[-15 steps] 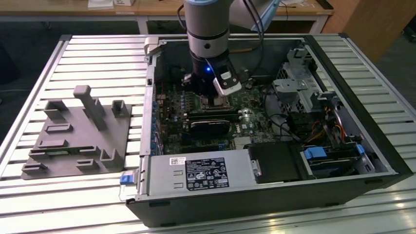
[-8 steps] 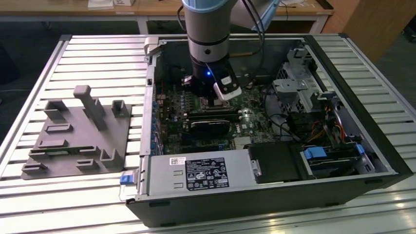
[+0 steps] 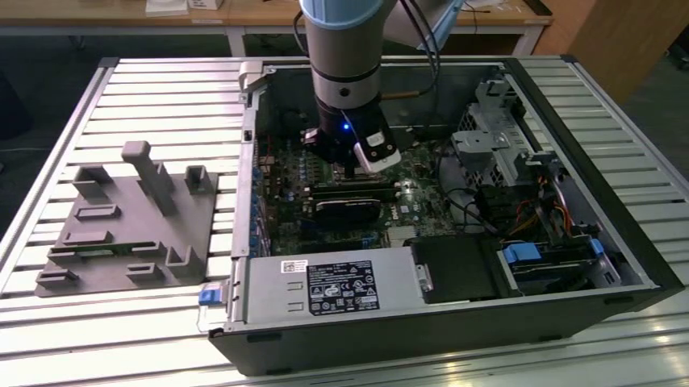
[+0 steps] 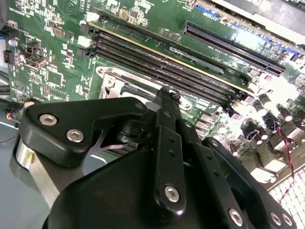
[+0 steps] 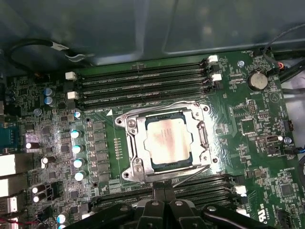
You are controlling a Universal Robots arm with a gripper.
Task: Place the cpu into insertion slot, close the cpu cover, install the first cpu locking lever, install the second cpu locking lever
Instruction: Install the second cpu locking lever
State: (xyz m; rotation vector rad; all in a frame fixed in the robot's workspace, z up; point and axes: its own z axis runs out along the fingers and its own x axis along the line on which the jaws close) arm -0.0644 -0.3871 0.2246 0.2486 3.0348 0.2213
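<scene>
over the motherboard, the gripper, fingers pressed together and empty, hovers beside the insertion slot; the cpu sits under the closed cpu cover. levers need steady, square pushes.

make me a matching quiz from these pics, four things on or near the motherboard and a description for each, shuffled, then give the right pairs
Things:
1. cpu
2. cpu cover
3. gripper
4. coin battery

Descriptions:
A. round and silvery, near a corner of the green board
B. black, hovering at the socket's edge
C. pale metal square sitting in the insertion slot
D. silvery frame lying flat around the chip

Pairs: 1-C, 2-D, 3-B, 4-A
</scene>
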